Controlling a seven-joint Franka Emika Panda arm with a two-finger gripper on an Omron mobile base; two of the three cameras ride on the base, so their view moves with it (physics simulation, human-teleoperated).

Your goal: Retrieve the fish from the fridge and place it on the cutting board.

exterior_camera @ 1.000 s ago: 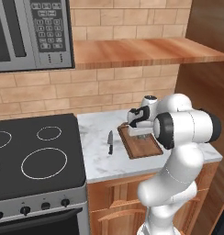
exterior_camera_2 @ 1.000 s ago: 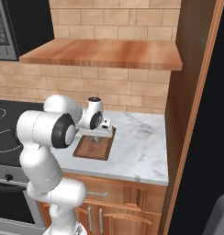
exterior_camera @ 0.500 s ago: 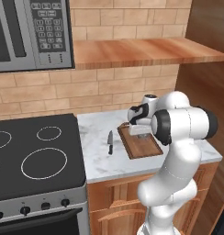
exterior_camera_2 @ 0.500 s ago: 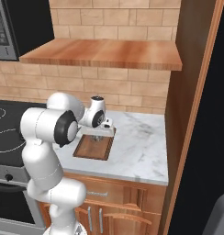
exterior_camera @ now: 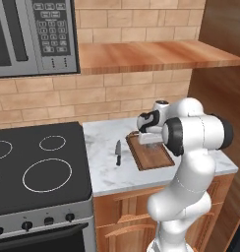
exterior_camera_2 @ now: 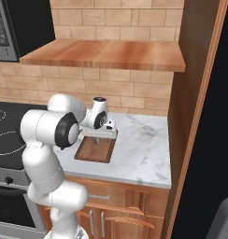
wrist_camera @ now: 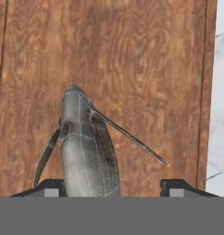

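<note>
Hovering low over the cutting board (wrist_camera: 109,55), our gripper (wrist_camera: 109,186) has its tips spread wide. The fish (wrist_camera: 86,147) sits between them against the board's wood; whether either tip touches it, we cannot tell. Knife (exterior_camera: 118,152) lies beside the board on the marble counter (exterior_camera: 107,172).

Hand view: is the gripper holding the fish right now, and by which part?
No, by no part. The fish lies on the cutting board, but the fingertips stand wide apart, one beside it, one clear of it; no grip shows.
</note>
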